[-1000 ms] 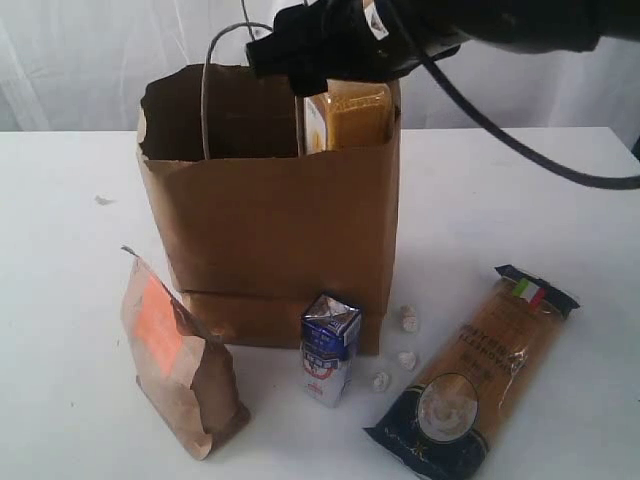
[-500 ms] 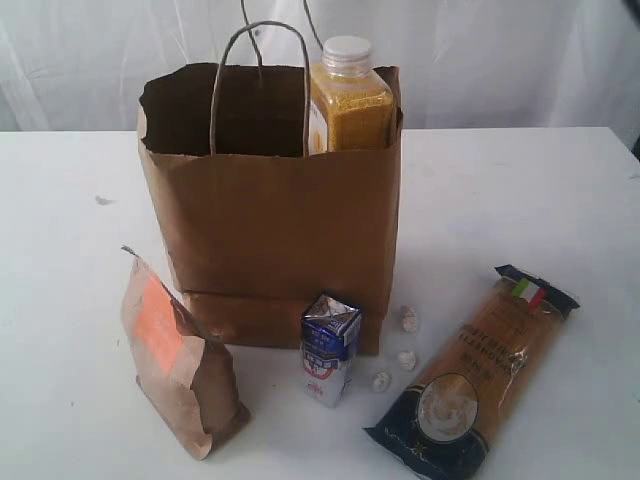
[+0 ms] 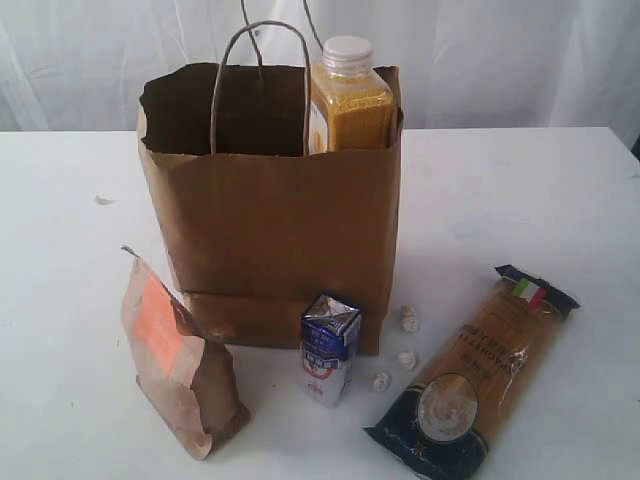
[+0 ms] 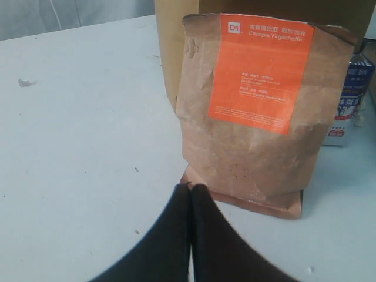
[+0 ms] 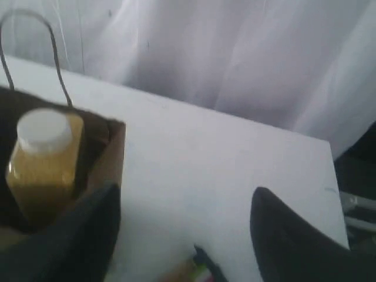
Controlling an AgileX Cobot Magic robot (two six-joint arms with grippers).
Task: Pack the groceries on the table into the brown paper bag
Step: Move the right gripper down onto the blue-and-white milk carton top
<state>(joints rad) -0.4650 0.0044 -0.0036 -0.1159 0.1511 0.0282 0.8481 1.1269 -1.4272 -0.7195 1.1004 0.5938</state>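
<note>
Left gripper [image 4: 189, 191] closed empty, right gripper [image 5: 185, 192] spread empty: the light, crushable kraft pouch [image 4: 252, 117] beside the brown paper bag [image 3: 270, 220] likely takes a grip at its folded top.

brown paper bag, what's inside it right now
The yellow grain bottle stands inside the brown paper bag, right side in the exterior view, cap above the rim. Its walls hide anything lower.
</note>
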